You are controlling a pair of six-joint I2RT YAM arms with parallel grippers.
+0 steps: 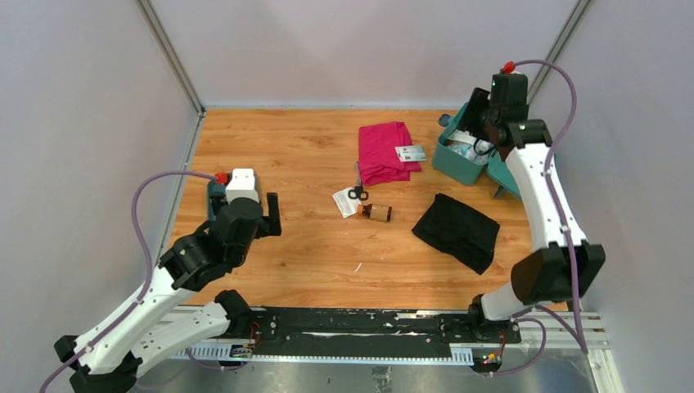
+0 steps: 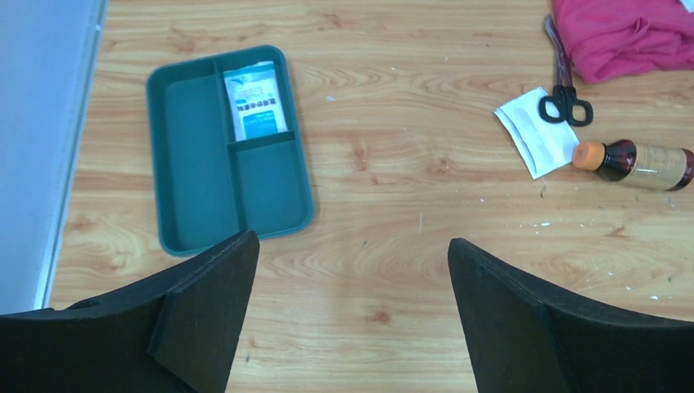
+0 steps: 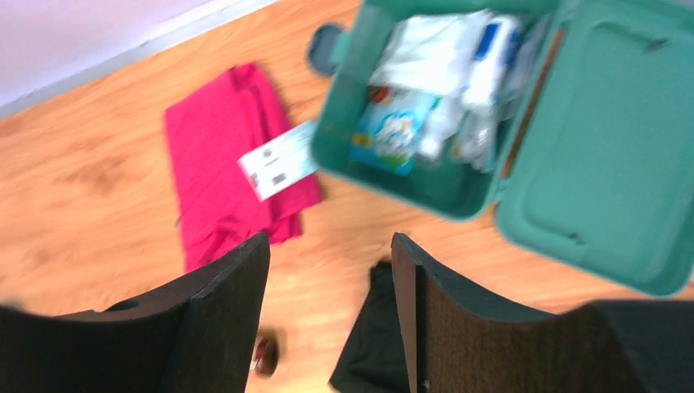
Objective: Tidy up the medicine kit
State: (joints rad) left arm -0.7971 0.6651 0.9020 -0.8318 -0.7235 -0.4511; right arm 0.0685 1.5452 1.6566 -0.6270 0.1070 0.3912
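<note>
Top external view, near to far: the left gripper (image 1: 270,214) hovers over the near-left part of the light wooden table (image 1: 311,262). Its jaws are spread wide with nothing between them. In the left wrist view, a flat shallow dark-teal plastic tray (image 2: 188,164) lies just beyond the fingertips. A blue-and-white packet (image 2: 258,102) lies in the tray's far small compartment.

Toward the right, a crumpled black cloth (image 1: 456,232) lies flat on the table. At the table's centre, a small brown bottle with an orange cap (image 1: 377,213) lies on its side. Black-handled scissors (image 1: 358,192) rest partly on a white paper sachet (image 1: 344,202) just beside the bottle. Beyond them lies a folded pink cloth (image 1: 385,151), with a white printed card (image 1: 410,153) on its right edge.

The teal-green rectangular plastic medicine kit (image 1: 458,160) stands at the far right of the table. Its hinged lid (image 3: 606,155) is swung fully open, and white and blue packets fill the box. The right gripper (image 3: 329,241) hangs above the kit. Its jaws are parted and hold nothing, though the right wrist view is blurred.
</note>
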